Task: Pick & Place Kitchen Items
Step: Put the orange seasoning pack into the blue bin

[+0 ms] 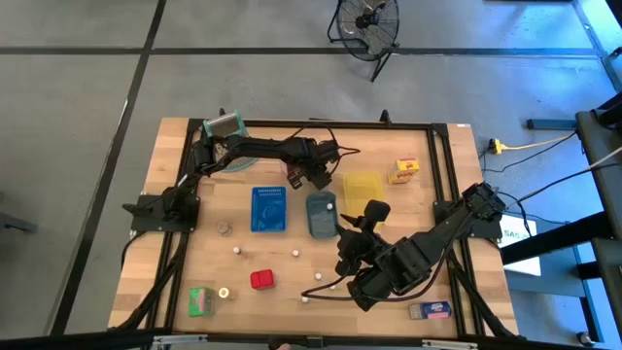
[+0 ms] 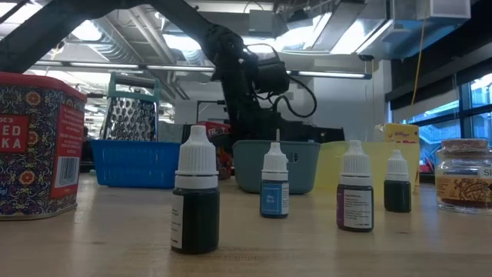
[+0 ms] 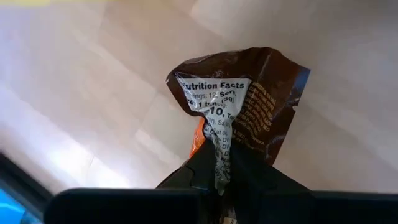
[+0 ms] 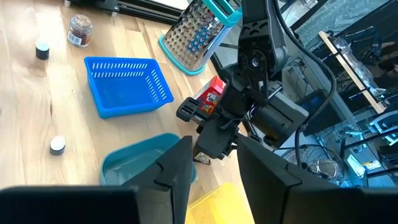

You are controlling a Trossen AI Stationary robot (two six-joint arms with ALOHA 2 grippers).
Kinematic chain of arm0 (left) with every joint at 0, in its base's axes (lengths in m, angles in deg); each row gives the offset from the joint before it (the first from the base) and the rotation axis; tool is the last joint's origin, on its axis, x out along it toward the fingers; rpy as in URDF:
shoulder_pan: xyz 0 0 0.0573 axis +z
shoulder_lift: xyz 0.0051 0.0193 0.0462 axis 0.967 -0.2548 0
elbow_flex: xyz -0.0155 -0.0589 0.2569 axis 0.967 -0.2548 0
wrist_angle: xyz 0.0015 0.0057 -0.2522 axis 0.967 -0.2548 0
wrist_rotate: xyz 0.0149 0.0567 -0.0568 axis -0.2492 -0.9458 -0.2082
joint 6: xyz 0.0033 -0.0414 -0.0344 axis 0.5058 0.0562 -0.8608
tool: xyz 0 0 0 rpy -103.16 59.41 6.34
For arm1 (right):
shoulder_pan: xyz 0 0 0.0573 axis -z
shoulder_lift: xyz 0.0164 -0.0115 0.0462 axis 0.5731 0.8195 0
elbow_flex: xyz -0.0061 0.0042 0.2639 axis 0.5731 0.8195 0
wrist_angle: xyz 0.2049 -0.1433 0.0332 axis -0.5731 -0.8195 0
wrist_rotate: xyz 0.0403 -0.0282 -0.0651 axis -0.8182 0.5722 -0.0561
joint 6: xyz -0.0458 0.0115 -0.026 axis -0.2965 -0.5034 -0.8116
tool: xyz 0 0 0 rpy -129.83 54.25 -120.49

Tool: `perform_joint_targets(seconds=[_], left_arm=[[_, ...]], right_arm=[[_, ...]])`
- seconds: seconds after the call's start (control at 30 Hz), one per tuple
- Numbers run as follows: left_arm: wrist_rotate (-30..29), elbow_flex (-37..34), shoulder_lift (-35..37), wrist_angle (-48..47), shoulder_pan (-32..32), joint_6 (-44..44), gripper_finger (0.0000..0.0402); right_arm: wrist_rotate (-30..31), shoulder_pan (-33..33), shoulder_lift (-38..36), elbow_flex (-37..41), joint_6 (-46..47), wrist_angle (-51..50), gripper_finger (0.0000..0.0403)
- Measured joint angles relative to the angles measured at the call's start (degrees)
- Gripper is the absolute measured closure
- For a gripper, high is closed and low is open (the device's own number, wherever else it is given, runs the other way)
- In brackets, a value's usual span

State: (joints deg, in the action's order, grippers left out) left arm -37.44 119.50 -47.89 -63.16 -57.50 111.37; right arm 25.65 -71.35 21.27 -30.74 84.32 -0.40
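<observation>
The brown packet (image 3: 239,106) is clamped by its crumpled end between the fingers of the left end effector (image 1: 313,178), and its body extends straight forward from the fingertips, so its long axis follows the line of the arm. It hangs above the wood in the far middle part of the surface, just at the far end of the grey-blue tray (image 1: 321,214), with the yellow tray (image 1: 364,187) close on one side and the blue tray (image 1: 269,209) on the other. I judge that the coming move is a drawing back of the left arm towards the far left corner, away from these trays, and the grey-blue one lies nearest. The right end effector (image 1: 374,212) waits over the middle of the surface with fingers apart, holding nothing. Small dropper bottles (image 2: 195,202) and a red tin (image 1: 261,280) stand towards the near edge.
</observation>
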Motion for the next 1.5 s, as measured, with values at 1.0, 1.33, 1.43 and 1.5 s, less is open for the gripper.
perform_joint_targets(seconds=[1.0, 1.33, 1.43, 1.5], left_arm=[[-12.5, 0.3, 8.3, -2.4, -2.1, -4.6, 0.0381], [-10.6, 0.3, 22.8, -11.1, -8.6, -14.8, 0.0383], [-9.3, 0.3, 28.7, -14.2, -10.4, -19.4, 0.0383], [-3.6, 0.3, 33.1, -15.7, -11.4, -22.7, 0.0383]], right_arm=[[3.6, 0.0, 0.0, 0.0, -4.0, 0.3, 0.0272], [8.8, -0.9, -0.2, -0.6, -16.6, 2.4, 0.0272], [10.0, -1.8, -0.3, -1.8, -21.3, 5.0, 0.0272], [10.5, -2.4, -0.3, -1.9, -25.0, 6.9, 0.0272]])
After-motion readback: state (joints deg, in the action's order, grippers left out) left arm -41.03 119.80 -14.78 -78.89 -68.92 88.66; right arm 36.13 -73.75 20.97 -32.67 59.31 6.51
